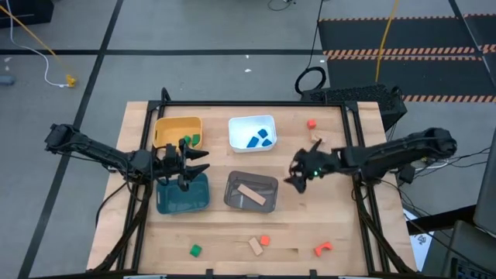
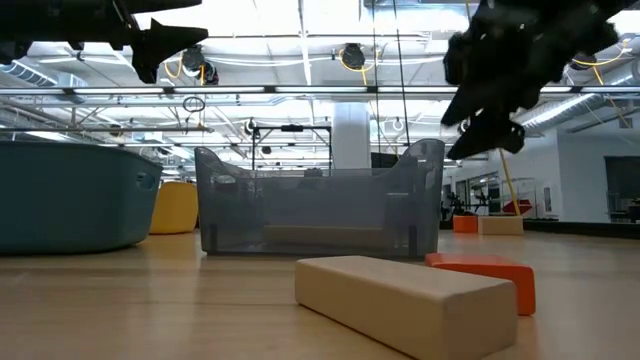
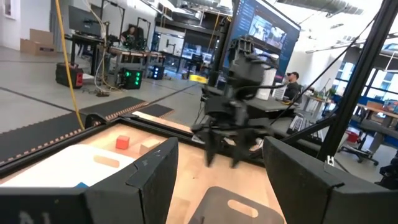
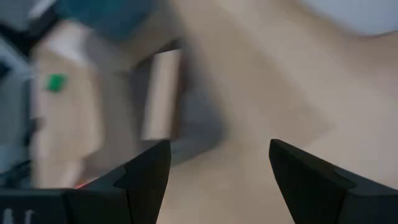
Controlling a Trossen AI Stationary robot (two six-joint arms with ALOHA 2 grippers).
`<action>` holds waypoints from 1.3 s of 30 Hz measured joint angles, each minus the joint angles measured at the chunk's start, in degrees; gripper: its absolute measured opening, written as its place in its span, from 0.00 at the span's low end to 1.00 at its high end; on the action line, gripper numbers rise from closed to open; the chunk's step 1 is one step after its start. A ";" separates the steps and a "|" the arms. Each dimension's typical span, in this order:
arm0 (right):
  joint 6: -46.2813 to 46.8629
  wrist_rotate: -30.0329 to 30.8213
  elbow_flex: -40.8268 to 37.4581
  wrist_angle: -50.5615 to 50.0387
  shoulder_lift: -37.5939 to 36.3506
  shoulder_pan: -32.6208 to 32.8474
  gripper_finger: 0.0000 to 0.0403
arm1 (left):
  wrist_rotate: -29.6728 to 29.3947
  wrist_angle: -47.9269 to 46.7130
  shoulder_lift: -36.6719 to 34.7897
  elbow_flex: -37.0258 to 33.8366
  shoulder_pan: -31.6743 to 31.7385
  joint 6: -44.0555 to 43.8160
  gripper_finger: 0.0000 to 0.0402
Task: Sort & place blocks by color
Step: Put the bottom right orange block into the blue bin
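Note:
My left gripper (image 1: 198,161) hangs open and empty between the yellow bin (image 1: 172,125) and the teal bin (image 1: 183,195). My right gripper (image 1: 294,175) hangs open and empty just right of the grey bin (image 1: 250,180), above the table. A tan bar (image 1: 250,194) lies in the grey bin, two green blocks (image 1: 192,141) in the yellow bin, and blue blocks (image 1: 258,139) in the white bin (image 1: 252,122). Loose on the table are a red cube (image 1: 311,123), a green cube (image 1: 195,249), two tan blocks (image 1: 255,246), an orange block (image 1: 265,240) and a red arch (image 1: 323,248).
The four bins stand in two rows in the table's middle. Bare wood lies between the grey bin and the loose blocks near the front edge. The low view shows one tan block (image 2: 410,300) and the orange block (image 2: 485,275) close in front of the grey bin (image 2: 320,210).

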 joint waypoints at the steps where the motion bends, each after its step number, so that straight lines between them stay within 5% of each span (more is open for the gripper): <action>1: 0.82 -0.01 0.00 0.58 0.00 1.97 0.65 | 0.01 -0.02 0.00 0.00 0.00 0.00 0.58; 17: 14.61 -13.53 -0.01 0.19 0.02 27.16 0.65 | 0.00 -0.25 0.00 0.00 0.00 1.35 0.58; 30: 0.75 -7.07 -0.02 -12.21 1.47 39.28 0.65 | 0.00 -2.92 0.00 0.00 0.00 -1.99 0.58; 39: -4.55 -6.60 -0.02 -4.14 10.25 44.36 0.65 | 0.00 -6.31 0.00 0.00 0.00 -8.93 0.58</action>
